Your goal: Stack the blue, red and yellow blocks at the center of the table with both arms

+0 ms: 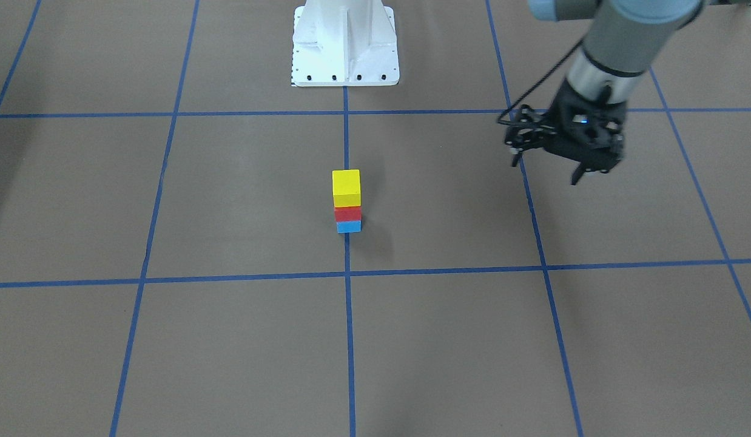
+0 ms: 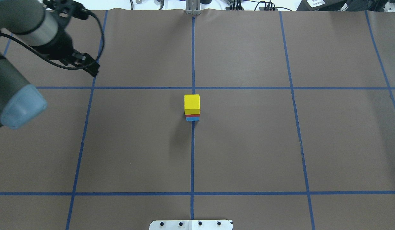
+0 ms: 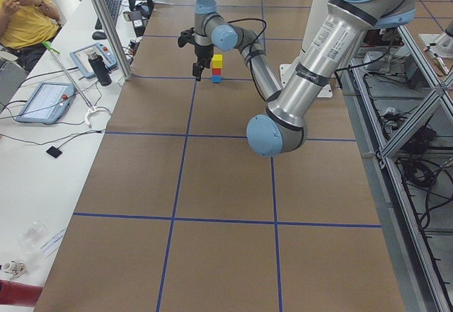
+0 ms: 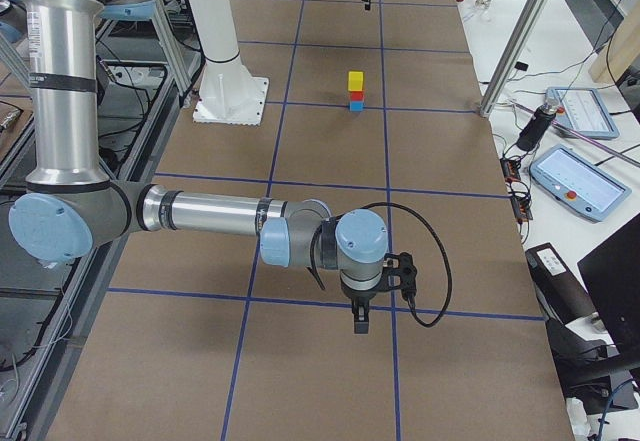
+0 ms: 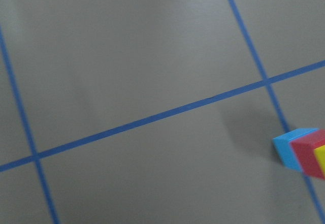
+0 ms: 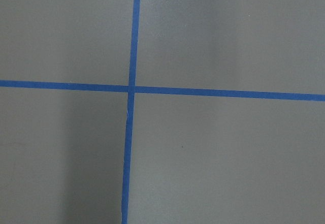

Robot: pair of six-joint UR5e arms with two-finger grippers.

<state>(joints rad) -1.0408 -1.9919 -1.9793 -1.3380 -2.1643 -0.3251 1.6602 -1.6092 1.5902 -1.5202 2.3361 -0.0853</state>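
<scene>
A stack stands at the table's center on a blue tape line: the blue block (image 1: 349, 227) at the bottom, the red block (image 1: 348, 213) on it, the yellow block (image 1: 346, 187) on top. The stack also shows in the overhead view (image 2: 192, 104). My left gripper (image 1: 594, 173) hangs above the table well off to the stack's side, also seen from overhead (image 2: 90, 68). It looks open and holds nothing. My right gripper (image 4: 360, 323) shows only in the exterior right view, well above the table far from the stack. I cannot tell whether it is open or shut.
The robot's white base (image 1: 345, 42) stands at the table's robot-side edge. Blue tape lines grid the brown table (image 2: 248, 143). Tablets and cables lie on the white side benches beyond the table's far edge.
</scene>
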